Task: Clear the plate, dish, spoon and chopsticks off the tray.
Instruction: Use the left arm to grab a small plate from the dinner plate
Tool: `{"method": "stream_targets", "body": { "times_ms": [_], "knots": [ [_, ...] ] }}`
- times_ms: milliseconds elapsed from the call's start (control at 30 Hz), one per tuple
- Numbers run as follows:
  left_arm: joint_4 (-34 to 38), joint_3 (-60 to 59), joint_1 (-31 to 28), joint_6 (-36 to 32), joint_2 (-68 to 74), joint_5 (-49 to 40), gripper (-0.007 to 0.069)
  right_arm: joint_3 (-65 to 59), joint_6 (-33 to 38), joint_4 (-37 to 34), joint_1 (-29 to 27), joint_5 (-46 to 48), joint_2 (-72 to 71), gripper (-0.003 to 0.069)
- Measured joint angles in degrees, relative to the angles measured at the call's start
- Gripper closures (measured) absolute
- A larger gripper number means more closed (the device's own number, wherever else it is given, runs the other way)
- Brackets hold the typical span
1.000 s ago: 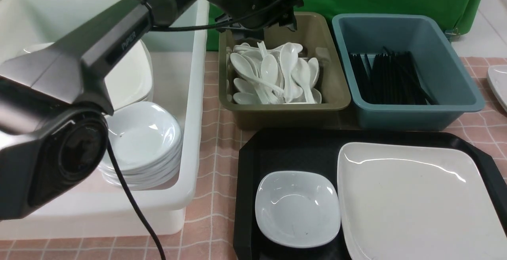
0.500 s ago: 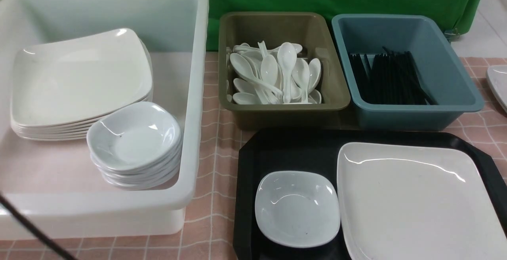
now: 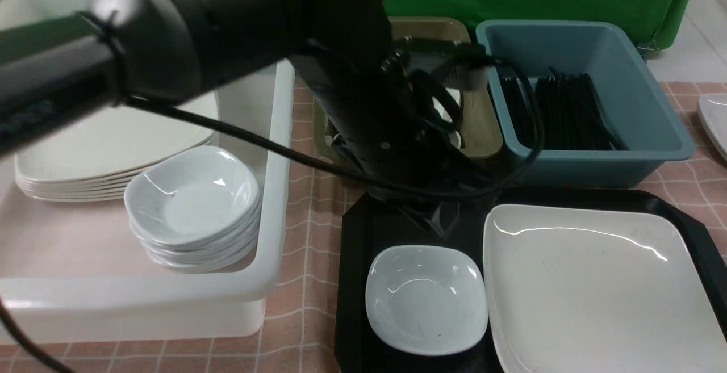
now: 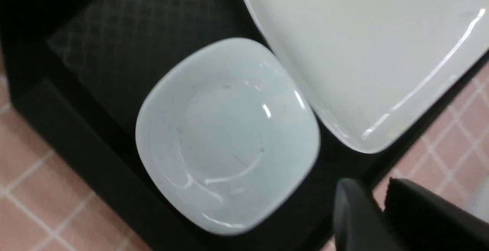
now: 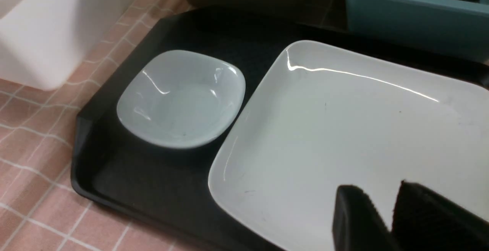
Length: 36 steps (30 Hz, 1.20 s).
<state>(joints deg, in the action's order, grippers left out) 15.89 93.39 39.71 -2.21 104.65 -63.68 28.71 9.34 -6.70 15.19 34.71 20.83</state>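
Observation:
The small greyish-white dish (image 3: 426,299) sits at the tray's near left and shows in both wrist views (image 4: 227,136) (image 5: 181,98). The large cream plate (image 3: 596,288) (image 4: 363,52) (image 5: 344,136) lies beside it and fills the right of the black tray (image 3: 349,305). My left arm (image 3: 363,106) reaches over the tray's far left. My left gripper (image 4: 366,184) is slightly open and empty, above and beside the dish. My right gripper (image 5: 376,190) is partly open and empty, low over the plate. No spoon or chopsticks show on the tray.
An olive tub (image 3: 483,129) of white spoons and a blue tub (image 3: 596,163) of black chopsticks stand behind the tray. A white bin (image 3: 272,191) on the left holds stacked plates (image 3: 102,146) and dishes (image 3: 193,202). Another white plate (image 3: 715,117) lies at the right edge.
My left arm was out of the front view half a second ago and has swung in over the olive tub and the tray's far left. The dish and plate have not moved.

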Motion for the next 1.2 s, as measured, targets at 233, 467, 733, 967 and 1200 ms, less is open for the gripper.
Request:
{"method": "stream_targets", "body": {
  "times_ms": [233,467,733,967,1200],
  "knots": [
    [-7.88,3.87,1.04,-6.78,8.76,0.41,0.0256,0.0,-0.07,0.0,0.0,0.0,0.0,0.0435],
    [-14.7,5.17,1.04,-19.62,14.32,0.7,0.0195,0.0,-1.7,-0.12,0.0,-0.17,0.0,0.0428],
    [-18.77,5.17,1.04,-28.07,17.92,4.13,0.0211,0.0,-1.78,-0.17,0.0,-0.21,0.0,0.0421],
    [-18.93,5.17,1.04,-30.98,20.13,7.29,0.0224,0.0,-1.89,-0.17,0.0,-0.21,0.0,0.0421],
    [-16.63,5.3,1.04,-32.14,21.39,4.34,0.0273,0.0,-2.25,-0.17,0.0,-0.21,0.0,0.0421]
  ]
}}
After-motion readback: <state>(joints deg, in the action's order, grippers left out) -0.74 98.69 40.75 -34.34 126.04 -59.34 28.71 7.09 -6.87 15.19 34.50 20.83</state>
